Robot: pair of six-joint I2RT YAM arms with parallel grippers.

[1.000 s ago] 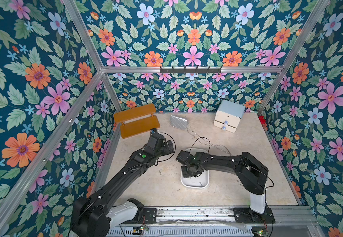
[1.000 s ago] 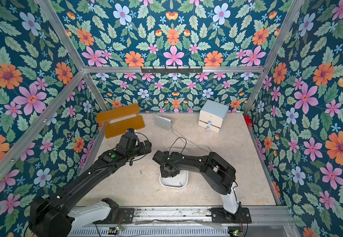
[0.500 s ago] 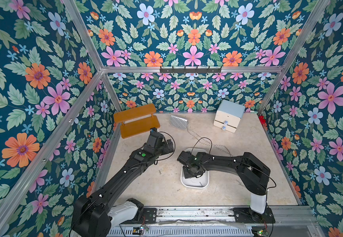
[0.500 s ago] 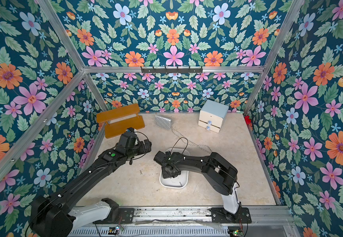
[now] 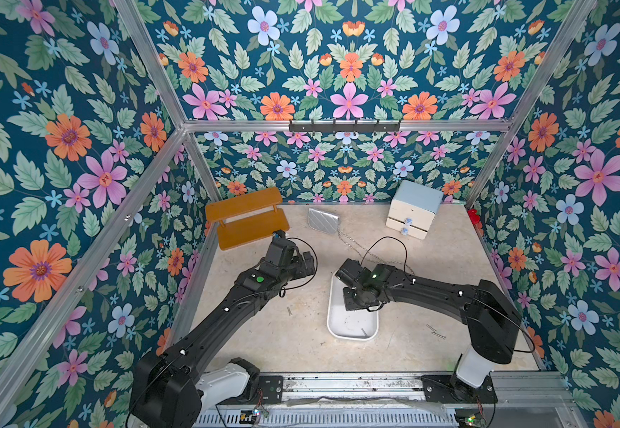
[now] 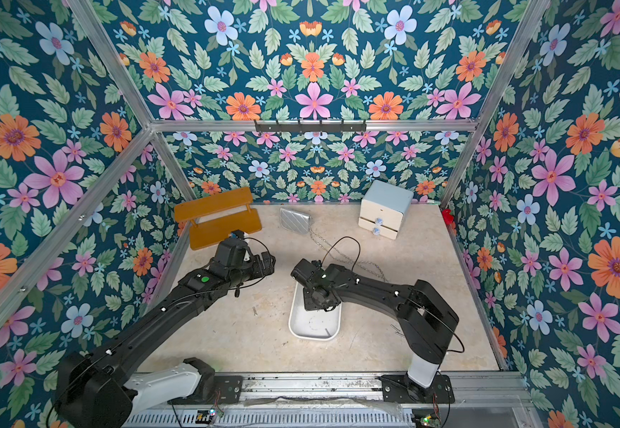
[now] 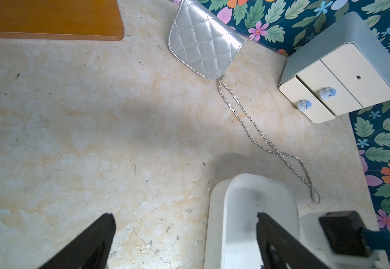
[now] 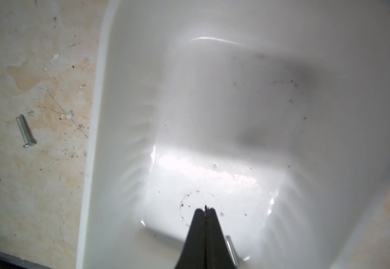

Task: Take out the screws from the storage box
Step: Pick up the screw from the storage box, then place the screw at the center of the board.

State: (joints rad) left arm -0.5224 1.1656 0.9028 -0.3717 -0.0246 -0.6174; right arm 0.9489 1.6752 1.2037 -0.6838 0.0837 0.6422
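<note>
Right, the right pincer [image 8: 205, 210] is rising from the white box [image 8: 96, 139], tips pressed tight together well above its floor, and nothing shows between them. One screw [image 8: 230, 248] lies just beside those black fingers, half hidden behind one of them. A top view puts it by the box's near right corner [image 5: 364, 332]. That reads to me as a bite that closed on air.

The box sits in the near half of the desk [image 5: 301, 352], about midway between its left and right edges. Outside it, a lone screw [image 5: 289, 310] lies on the desk to the box's left, and a pair of screws [image 5: 435, 331] lies to its right.

Over on the other side, the left pincer [image 7: 184, 214] is spread wide and empty, hanging above bare desk near the box's far end.

Now the risks. Lift from here and the arm likely comes up with nothing. Reopen for another go and a finger may jam on the wall, or flick the screw along that glossy floor. Nobody is steadying the box, so a sideways push could slide or tip it. The silver chain [image 7: 259, 139] also lies just beside its far end, ready to snag.
</note>
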